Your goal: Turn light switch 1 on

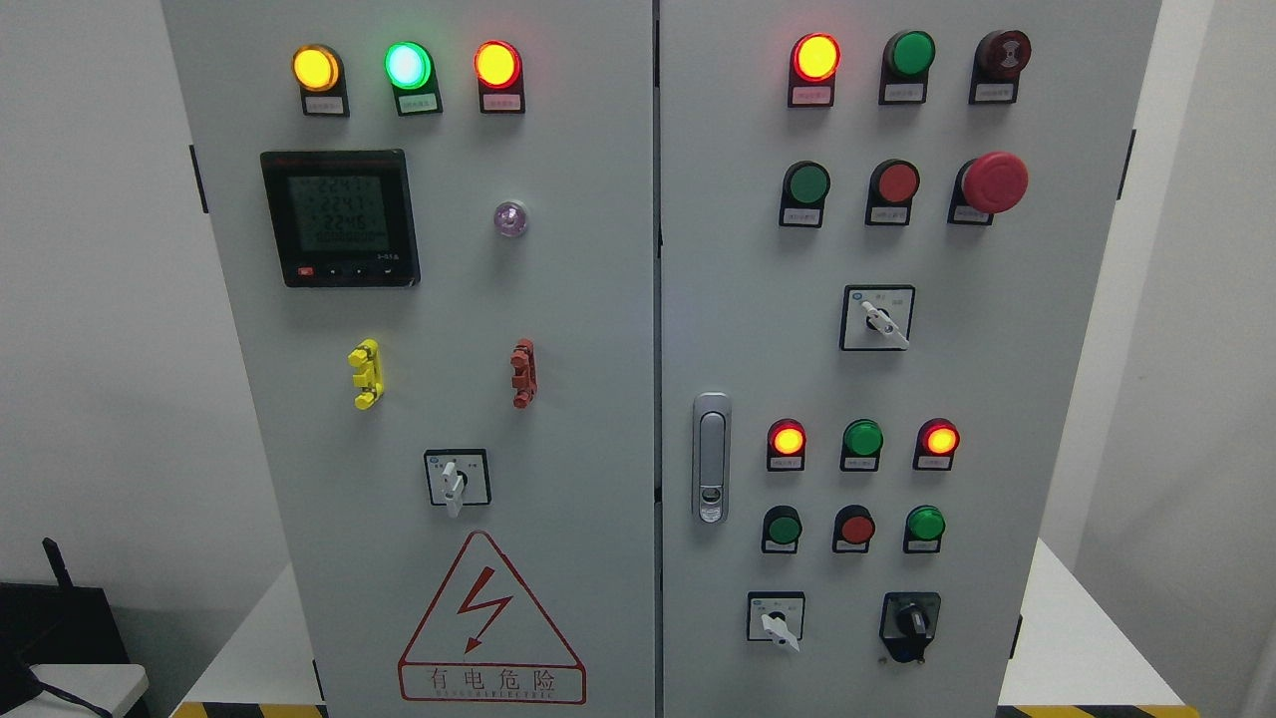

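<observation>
Neither hand was in view, so whether their fingers were spread or curled could not be told. The cabinet (pixel 558 299) stood squarely ahead, its controls facing out for reach. Which control was light switch 1 could not be read from the small labels; rotary selectors (pixel 457 481) sat low on both doors, probably within arm's reach.

Neither arm shows — no robot hand in the head view.
</observation>
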